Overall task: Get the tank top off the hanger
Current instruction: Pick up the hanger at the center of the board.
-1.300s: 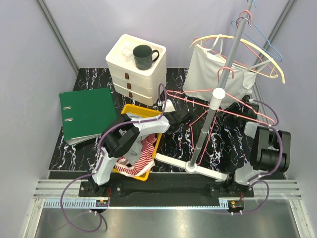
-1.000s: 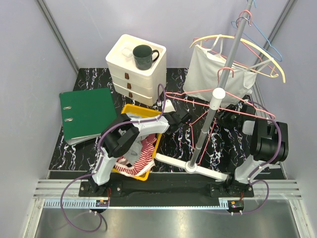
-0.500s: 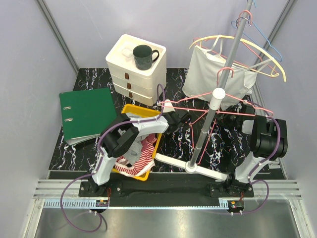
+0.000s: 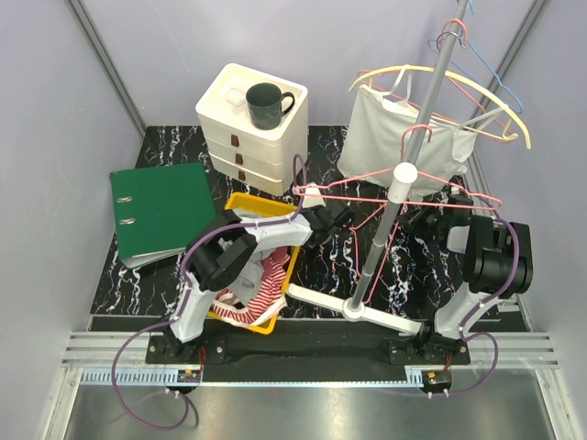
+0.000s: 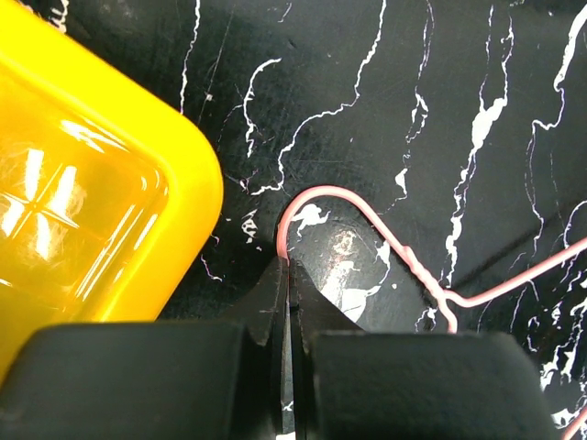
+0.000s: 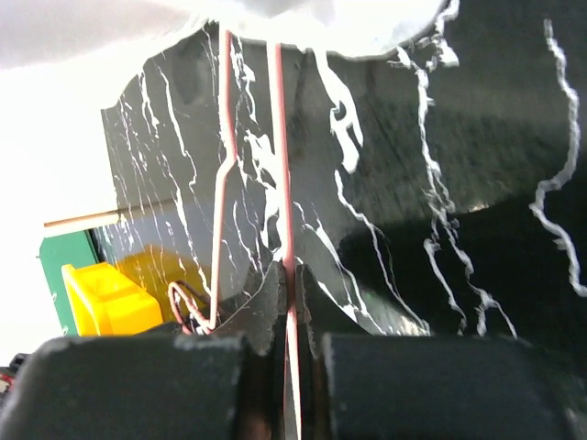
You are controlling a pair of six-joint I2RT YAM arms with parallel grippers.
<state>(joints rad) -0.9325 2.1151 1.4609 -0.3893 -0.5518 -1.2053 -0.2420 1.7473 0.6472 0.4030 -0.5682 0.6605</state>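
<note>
A white tank top (image 4: 394, 137) hangs by its straps on a yellow hanger (image 4: 477, 92) high on the rack. Below it, a bare pink wire hanger (image 4: 353, 199) is held roughly level between both arms. My left gripper (image 4: 316, 206) is shut on the hanger's curved left end (image 5: 286, 240). On the other side, my right gripper (image 4: 438, 213) is shut on the hanger's wire (image 6: 278, 137), with white cloth (image 6: 275, 18) just above it. A red-and-white striped garment (image 4: 266, 284) lies in the yellow bin (image 4: 246, 202).
The rack's grey pole (image 4: 381, 243) leans up through the pink hanger, its white foot (image 4: 367, 313) near the arm bases. More hangers (image 4: 477, 55) hang at its top. White drawers (image 4: 248, 128) carrying a dark mug (image 4: 266, 104) stand at the back, a green binder (image 4: 160, 211) at left.
The right gripper moved down to the pink hanger's right side and closed on its wire. The hanger turned a little. The left gripper stayed shut on the left end.
</note>
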